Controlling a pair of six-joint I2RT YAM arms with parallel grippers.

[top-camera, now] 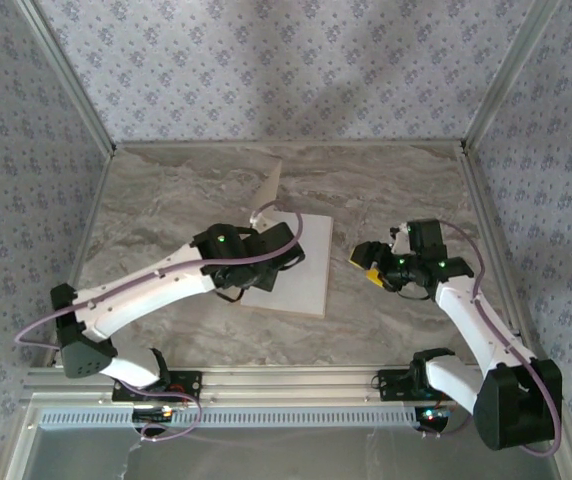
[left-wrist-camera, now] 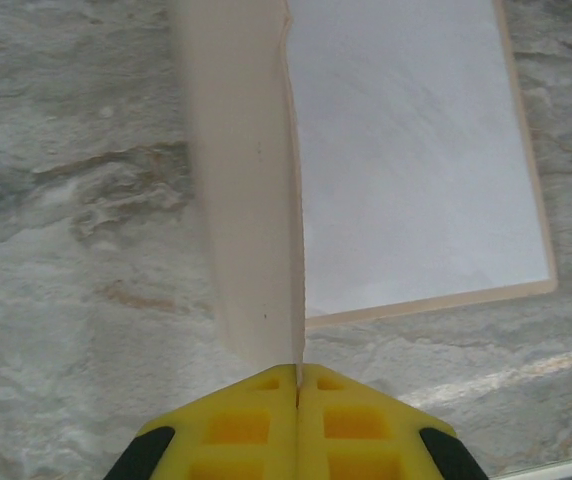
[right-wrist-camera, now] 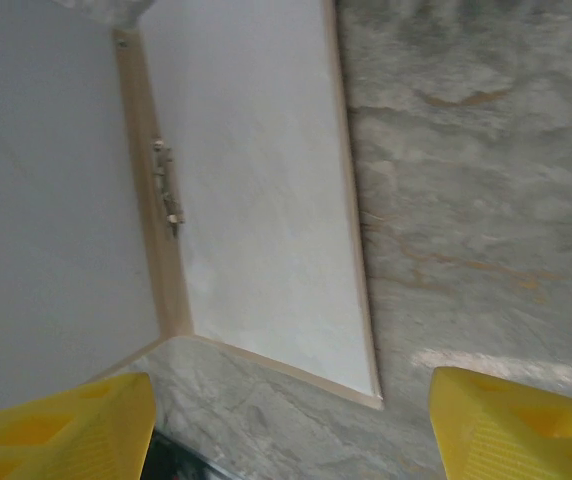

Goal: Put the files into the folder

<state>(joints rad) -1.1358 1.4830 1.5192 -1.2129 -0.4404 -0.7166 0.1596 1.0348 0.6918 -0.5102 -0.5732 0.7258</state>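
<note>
From above, the folder [top-camera: 270,188] sits near the middle of the marbled worktop [top-camera: 166,200]. One leaf lies flat and the other stands up from the flat leaf's 11 o'clock side. A white file sheet [top-camera: 306,262] covers the flat leaf. The left jaws reach in at the raised leaf. The right jaws hang at 3 o'clock of the folder, apart from it.

In the left wrist view, the two yellow fingers [left-wrist-camera: 251,425] are pressed together, clenched on the near edge of the raised cream leaf, which runs off toward 12 o'clock. At 2 o'clock lies the file sheet [left-wrist-camera: 416,150], with the folder's tan rim [left-wrist-camera: 426,304] showing along its edge.

In the right wrist view, the yellow fingers [right-wrist-camera: 56,430] stand wide apart, released and grasping nothing. The folder gapes open at 11 o'clock, with a small grey clip [right-wrist-camera: 166,187] on its crease. The file sheet [right-wrist-camera: 256,200] lies on the right leaf. The left leaf looks grey-white, and I cannot tell whether that is a second sheet.
</note>
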